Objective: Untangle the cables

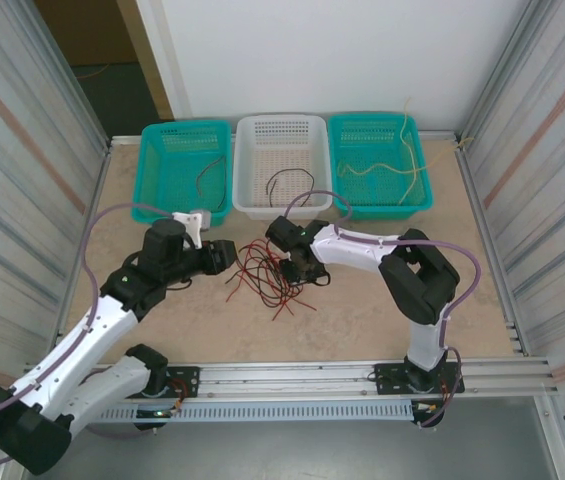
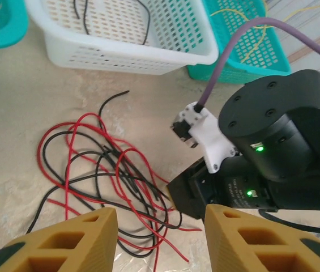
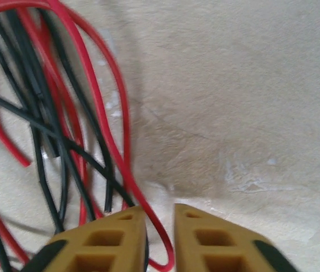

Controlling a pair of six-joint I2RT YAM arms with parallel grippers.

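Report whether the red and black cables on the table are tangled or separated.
Tangled. The red and black cables lie in one heap on the table, their loops crossing over and under each other.

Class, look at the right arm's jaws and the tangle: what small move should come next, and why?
Probably close the right gripper firmly on the red cable: it runs through the narrow gap between the jaws, a pinch is not clear, and the tangle lies unsorted on the table.

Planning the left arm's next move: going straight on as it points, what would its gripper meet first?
Probably the tangle of thin red and black cables just ahead, though depth is unclear.
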